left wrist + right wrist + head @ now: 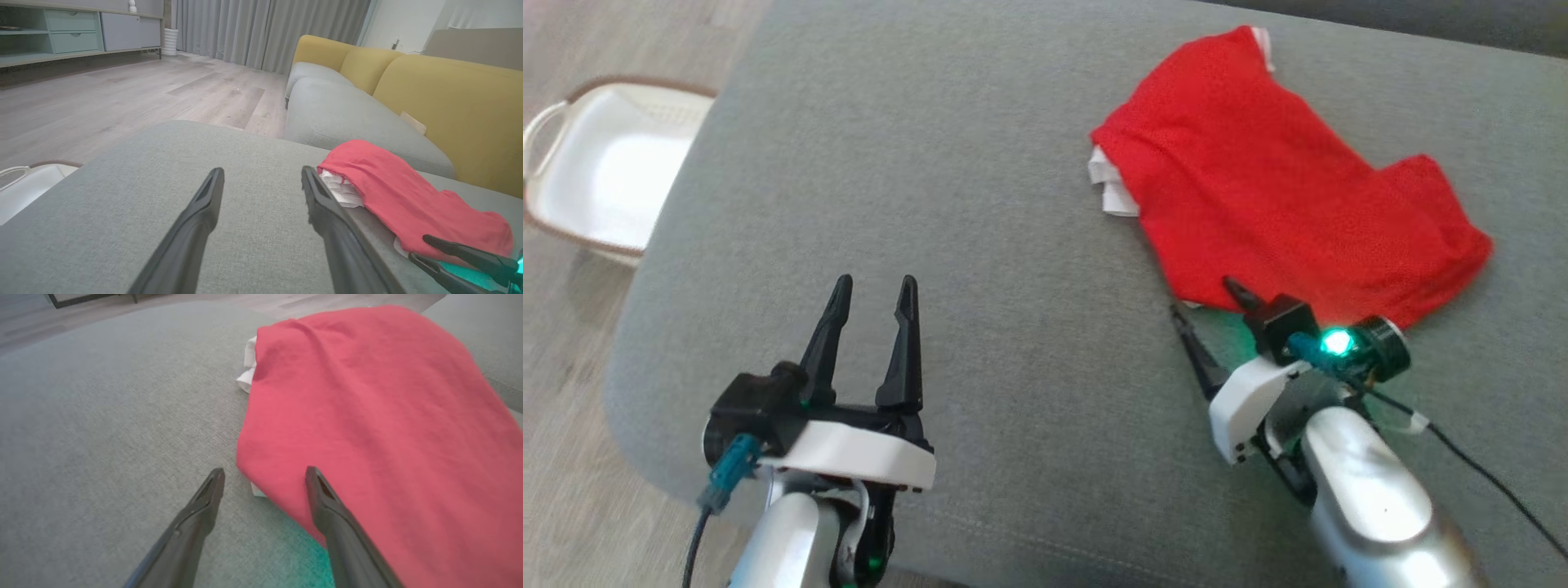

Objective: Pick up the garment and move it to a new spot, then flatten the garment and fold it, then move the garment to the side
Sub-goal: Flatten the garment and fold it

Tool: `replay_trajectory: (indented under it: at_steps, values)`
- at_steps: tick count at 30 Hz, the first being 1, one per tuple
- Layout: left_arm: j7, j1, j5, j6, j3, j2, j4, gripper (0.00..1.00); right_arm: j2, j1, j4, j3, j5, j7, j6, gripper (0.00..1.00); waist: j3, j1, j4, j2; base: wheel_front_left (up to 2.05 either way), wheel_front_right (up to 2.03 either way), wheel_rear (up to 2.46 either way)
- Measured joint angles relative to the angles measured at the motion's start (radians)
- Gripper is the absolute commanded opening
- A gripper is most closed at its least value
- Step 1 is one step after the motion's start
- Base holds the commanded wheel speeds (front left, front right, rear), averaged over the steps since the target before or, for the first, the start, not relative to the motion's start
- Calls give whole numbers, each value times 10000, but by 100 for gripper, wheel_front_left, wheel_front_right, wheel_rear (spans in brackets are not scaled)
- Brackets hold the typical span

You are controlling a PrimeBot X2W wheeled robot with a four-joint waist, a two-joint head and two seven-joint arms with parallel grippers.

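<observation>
The garment (pixel 1274 175) is a red piece with white trim, lying rumpled on the grey cushion (pixel 947 180) toward the far right. It shows in the left wrist view (pixel 404 196) and fills the right side of the right wrist view (pixel 367 416). My right gripper (pixel 1207 297) stands open at the garment's near edge, one finger over the red cloth, the other over bare cushion, gripping nothing. In its own view the right gripper (pixel 264 473) straddles that edge. My left gripper (pixel 874 286) is open over bare cushion well left of the garment, its fingers (pixel 204 204) empty.
A white laundry basket (pixel 605 163) sits on the wood floor off the cushion's left edge. Beyond the cushion, a grey sofa seat (pixel 347 118) with yellow backrests (pixel 449 106) runs away from me. A black cable (pixel 1486 474) trails from the right wrist.
</observation>
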Motion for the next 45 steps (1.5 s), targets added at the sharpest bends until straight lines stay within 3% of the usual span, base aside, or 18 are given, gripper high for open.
replay_trajectory:
  at_steps: [6, 7, 8, 9, 15, 18, 24, 29, 33, 37, 41, 45]
  values:
    - [0, -6, -144, 92, -82, 4, 0, 100, -36, -608, 1198, -380, -497, -198, 0, 100, 230, 0, 361, 0, 0, 0, 0]
    - [0, -7, -144, 96, -107, 4, 0, 100, -36, -717, 1344, -384, -500, -280, 0, 75, 256, 0, 375, 0, 0, 0, 0]
    - [0, -7, -144, 130, -132, 2, 2, 100, -35, -827, 1469, -385, -500, -337, 0, 12, 268, 0, 369, 0, 0, 0, 0]
    - [0, -7, -144, 161, -142, 2, 12, 100, -33, -939, 1582, -385, -502, -453, 0, 0, 268, 0, 345, 0, 0, 0, 0]
    - [0, -11, -138, 163, -100, 2, 150, 100, -35, -1087, 1781, -119, -155, -1003, 0, 0, 124, 0, 36, 0, 0, 0, 0]
    - [0, -8, -127, 159, -13, 2, 199, 100, -42, -1077, 1453, 639, 612, -1250, 0, 0, -50, 0, -263, 0, 0, 0, 0]
    - [0, 15, -111, 77, 29, 4, 215, 100, -42, -1072, -606, 2324, 2115, -1367, 0, 0, -520, 0, -1120, 0, 0, 0, 0]
    - [0, 81, -31, 77, 19, 6, 209, 100, -81, -1077, -2395, 2796, 2982, -869, 0, 0, -870, 0, -1580, 0, 0, 0, 0]
    - [0, 81, -27, 71, -21, 6, 117, 100, -545, -1191, -3528, 2245, 3436, -146, 0, 0, -848, 0, -1669, 0, 0, 0, 0]
    - [0, 74, -27, 59, -69, 4, 115, 100, -1402, -1861, -3783, 857, 3963, 571, 0, 0, -601, 0, -1507, 0, 0, 0, 0]
    - [0, 57, -29, 59, -104, 6, 115, 100, -1983, -2690, -3310, -405, 4684, 1185, 0, 0, -337, 0, -1266, 0, 0, 0, 0]
    - [0, 7, -44, -17, -330, 4, 119, 100, -3030, -3536, -2052, -861, 4614, 1557, 0, 0, -50, 0, -1013, 0, 0, 0, 0]
